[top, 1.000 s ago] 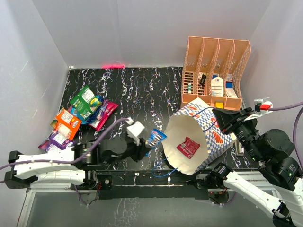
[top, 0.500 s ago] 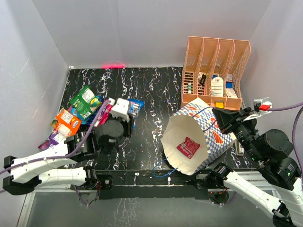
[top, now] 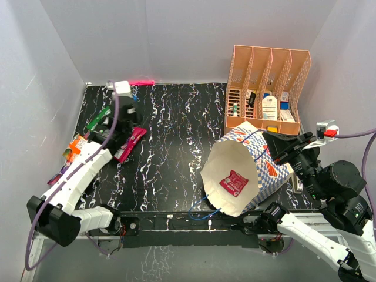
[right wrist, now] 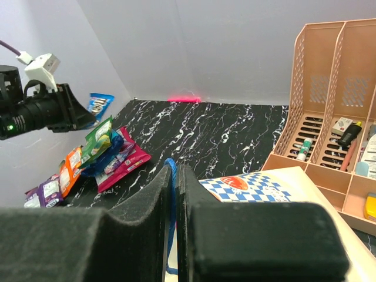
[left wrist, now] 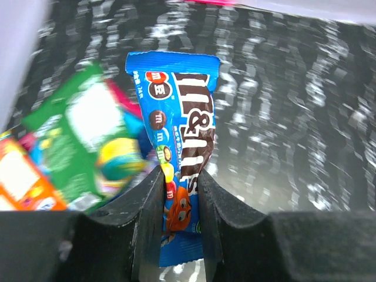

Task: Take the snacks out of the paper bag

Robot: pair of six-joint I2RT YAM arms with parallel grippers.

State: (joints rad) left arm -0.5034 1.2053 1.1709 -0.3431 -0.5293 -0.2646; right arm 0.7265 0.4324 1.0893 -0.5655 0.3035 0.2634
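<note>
My left gripper [top: 126, 113] [left wrist: 179, 174] is shut on a blue M&M's packet [left wrist: 182, 106] and holds it above the snack pile at the far left; it also shows in the right wrist view [right wrist: 100, 104]. The pile holds a green packet [top: 98, 118], a magenta one [top: 131, 143], an orange one [top: 76, 147] and a purple one [top: 59, 176]. The blue-and-white checkered paper bag [top: 258, 170] lies tilted at the right with its mouth toward the near edge, and a red packet [top: 233, 183] lies inside. My right gripper [right wrist: 176, 176] is shut on the bag's blue cord handle [right wrist: 172, 202].
A peach-orange slotted organizer [top: 267, 61] with small items stands at the back right, just behind the bag. Grey walls close in the black marbled table [top: 176, 129] on the left, back and right.
My left arm has swung from beside the bag's mouth to the far left, carrying the blue packet over the snack pile. The right arm and bag have not moved.
</note>
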